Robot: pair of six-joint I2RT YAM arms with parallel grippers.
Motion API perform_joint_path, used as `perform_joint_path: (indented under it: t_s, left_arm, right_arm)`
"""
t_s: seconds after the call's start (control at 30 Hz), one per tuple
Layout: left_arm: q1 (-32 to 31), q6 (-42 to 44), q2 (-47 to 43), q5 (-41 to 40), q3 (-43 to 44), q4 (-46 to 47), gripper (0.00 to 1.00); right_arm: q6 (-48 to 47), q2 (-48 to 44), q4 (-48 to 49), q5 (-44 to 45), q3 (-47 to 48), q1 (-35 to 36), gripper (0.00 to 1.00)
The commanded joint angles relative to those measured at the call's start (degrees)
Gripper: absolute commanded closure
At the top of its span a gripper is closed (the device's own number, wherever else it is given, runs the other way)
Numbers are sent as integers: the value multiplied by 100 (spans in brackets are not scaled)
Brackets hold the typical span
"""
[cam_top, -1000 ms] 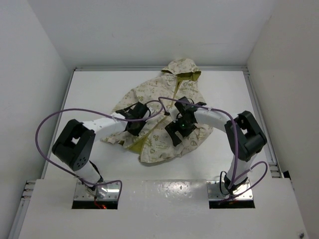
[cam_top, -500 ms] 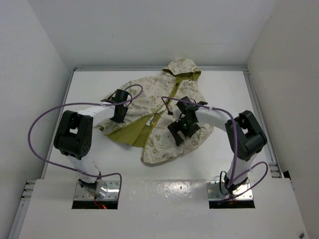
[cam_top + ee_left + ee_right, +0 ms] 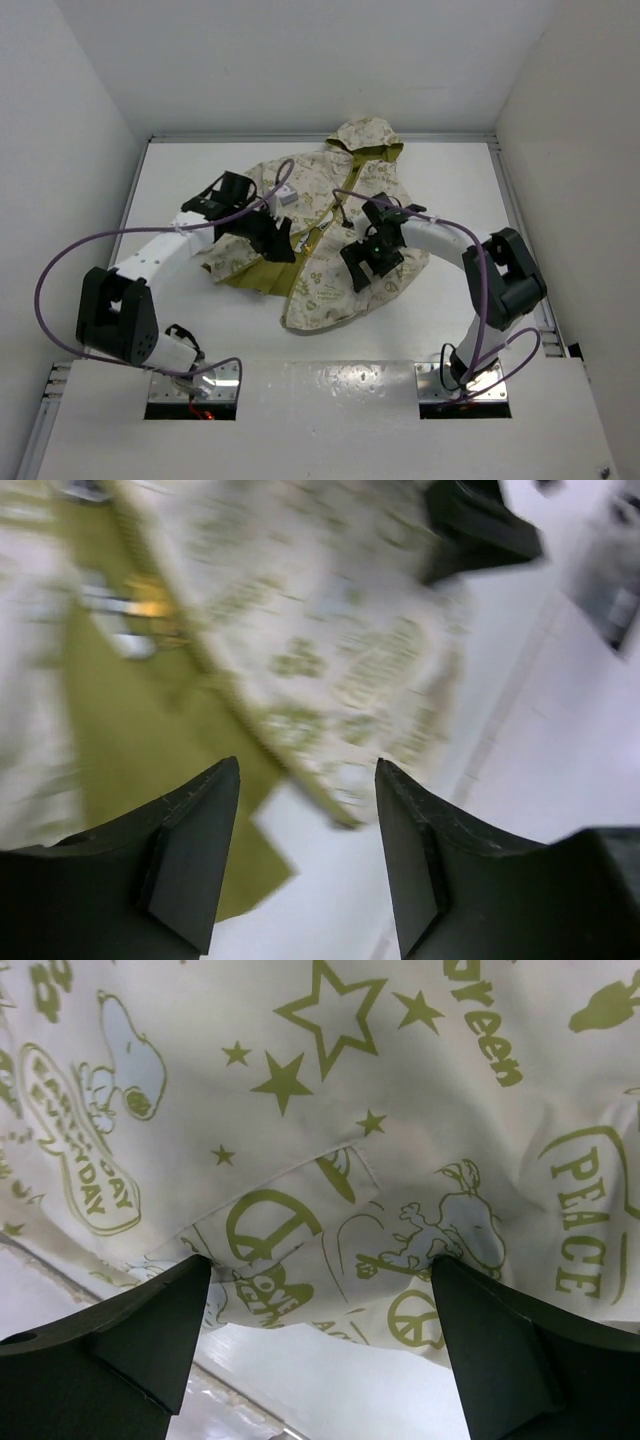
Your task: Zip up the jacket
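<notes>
The cream jacket (image 3: 330,215) with olive print lies flat mid-table, hood (image 3: 366,136) at the far side. Its left front panel is turned back, showing olive lining (image 3: 252,274). My left gripper (image 3: 274,238) hovers over that opened panel, open and holding nothing. In the left wrist view, which is blurred, the left gripper (image 3: 307,772) frames bare table, with lining (image 3: 140,740) and the right panel's edge (image 3: 300,650) beyond. My right gripper (image 3: 368,262) rests open on the right front panel. In its wrist view the right gripper (image 3: 322,1260) has both fingertips against printed fabric (image 3: 330,1110) near the hem.
White walls enclose the table on three sides, with a raised rim (image 3: 320,138) at the back. A purple cable (image 3: 70,260) loops wide off the left arm and another (image 3: 350,200) arcs over the jacket. A small grey part of the left gripper shows over the jacket.
My left gripper, shut on the left front panel, pulled it out to the left, exposing the lining. It then let go, opened and swung back over the jacket. The right arm barely moved.
</notes>
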Motion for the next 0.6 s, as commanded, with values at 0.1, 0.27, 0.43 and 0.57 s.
perform_joint_path:
  t_s: [0.1, 0.27, 0.43, 0.57]
  left_arm:
    - [-452, -156, 704, 1338, -249, -753, 40]
    - [-514, -665, 899, 452, -443, -420, 41]
    - [-514, -816, 1092, 203, -688, -287, 41]
    - [-567, -886, 1382, 116, -742, -287, 43]
  right_arm:
    - [231, -256, -7, -311, 98, -292, 9]
    - [267, -370, 2, -469, 63, -486, 9]
    - [276, -545, 28, -654, 63, -548, 9]
    - [258, -660, 37, -786, 46, -557, 9]
